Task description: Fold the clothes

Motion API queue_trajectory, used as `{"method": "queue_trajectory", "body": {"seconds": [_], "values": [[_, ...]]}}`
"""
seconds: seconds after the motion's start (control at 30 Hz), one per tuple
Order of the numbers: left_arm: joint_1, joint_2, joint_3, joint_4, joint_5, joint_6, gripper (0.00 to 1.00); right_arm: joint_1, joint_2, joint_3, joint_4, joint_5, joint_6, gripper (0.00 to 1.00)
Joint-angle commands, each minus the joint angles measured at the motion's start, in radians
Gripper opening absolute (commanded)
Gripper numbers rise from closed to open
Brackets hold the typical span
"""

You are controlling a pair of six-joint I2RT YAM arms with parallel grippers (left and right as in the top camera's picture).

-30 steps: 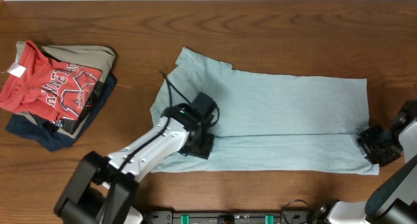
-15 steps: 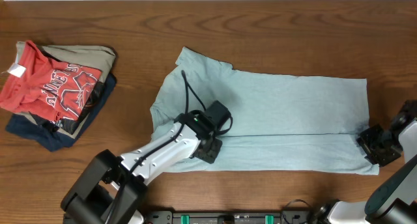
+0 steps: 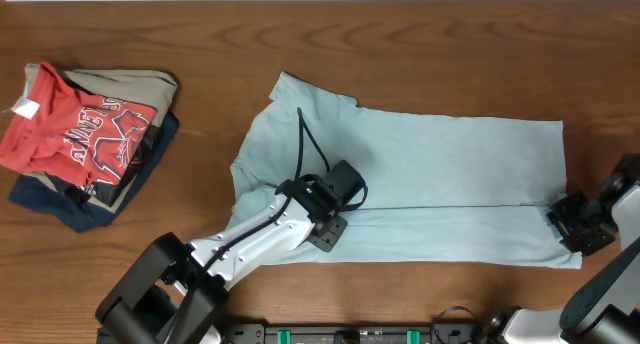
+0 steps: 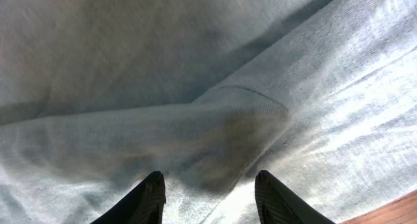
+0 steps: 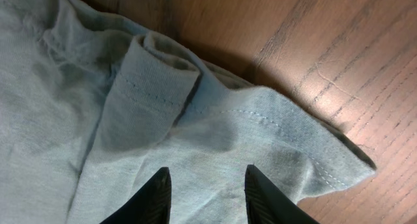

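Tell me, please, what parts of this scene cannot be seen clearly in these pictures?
- Overhead: the left gripper covers its own fingertips; contact with the T-shirt is unclear.
- Overhead: the right gripper hides part of the shirt's right edge.
- Left wrist: the fabric at the top is blurred.
- Overhead: the red shirt covers most of the pile under it.

White left arm [image 3: 255, 236], black cable [image 3: 301, 144]

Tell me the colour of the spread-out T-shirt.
The T-shirt is plain pale blue, no print; clearest in the overhead view.
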Motion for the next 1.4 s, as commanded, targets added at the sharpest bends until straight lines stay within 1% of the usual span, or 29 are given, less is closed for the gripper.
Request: {"method": "queue_trajectory", "body": {"seconds": [0.0,0.1,0.13,0.2,0.43,0.53,0.6,0.8,0.83,1.07,1.13,1.23,1.37], "values": [[-0.003,0.013,-0.002,0.003,-0.018,0.021,0.46,0.003,0.004,-0.006,0.0,-0.003,-0.005,0.36],[-0.003,0.014,-0.002,0.012,-0.019,0.021,0.46,0.003,0.004,-0.006,-0.001,-0.003,-0.005,0.36],[-0.003,0.017,-0.002,0.016,-0.019,0.022,0.41,0.003,0.004,-0.006,-0.001,-0.003,-0.005,0.36],[-0.003,0.029,-0.002,0.019,-0.018,0.039,0.36,0.003,0.004,-0.006,-0.002,-0.003,-0.008,0.36],[-0.003,0.084,-0.002,0.019,-0.014,0.039,0.35,0.003,0.004,-0.006,-0.001,-0.003,-0.008,0.36],[-0.002,0.074,0.006,0.018,-0.014,0.039,0.27,0.003,0.004,-0.006,-0.001,-0.003,-0.008,0.36],[-0.002,0.061,0.015,0.013,-0.014,0.039,0.24,0.003,0.004,-0.006,-0.001,-0.003,-0.008,0.36],[-0.002,0.018,0.026,0.004,-0.014,0.039,0.19,0.003,0.004,-0.006,-0.001,-0.003,-0.008,0.36],[-0.002,0.018,0.026,0.003,-0.014,0.039,0.12,0.003,0.004,-0.006,-0.001,-0.003,-0.008,0.35],[-0.002,0.016,0.03,-0.04,-0.03,0.039,0.11,0.003,0.004,-0.006,-0.001,-0.003,-0.008,0.36],[-0.002,0.016,0.036,-0.051,-0.058,0.039,0.07,0.003,0.004,-0.006,-0.001,-0.003,-0.008,0.36],[-0.002,0.016,0.047,-0.043,-0.103,0.039,0.06,0.003,0.004,-0.006,-0.001,-0.003,-0.008,0.35],[-0.002,0.016,0.055,-0.003,-0.109,0.039,0.06,0.003,0.004,-0.006,-0.002,-0.003,-0.008,0.35]]}}
